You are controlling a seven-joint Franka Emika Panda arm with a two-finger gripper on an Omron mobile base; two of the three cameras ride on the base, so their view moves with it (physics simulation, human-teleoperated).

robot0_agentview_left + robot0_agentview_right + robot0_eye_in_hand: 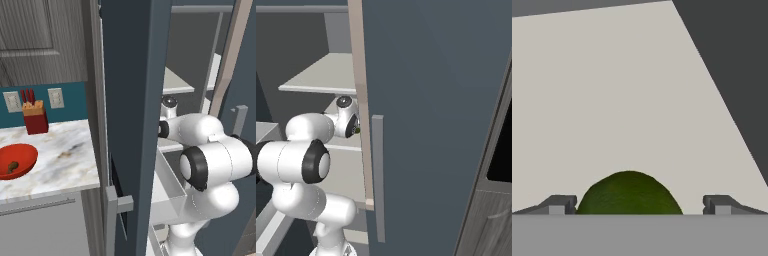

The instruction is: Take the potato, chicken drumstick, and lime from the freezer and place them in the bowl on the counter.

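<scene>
Risk first: the lime (628, 194) is round and sits on a smooth pale freezer shelf (612, 90), so if the fingers close off-centre or clip it on one side, it'll probably just roll away toward the back. Gripper (639, 204) is spread as wide as it goes, one fingertip on each side of the lime with a gap only on the right side, so it's not holding anything as far as I can tell. Over on the bench (60, 155) the red bowl (22, 152) already has something brownish in it, maybe the drumstick, too small to call.
</scene>
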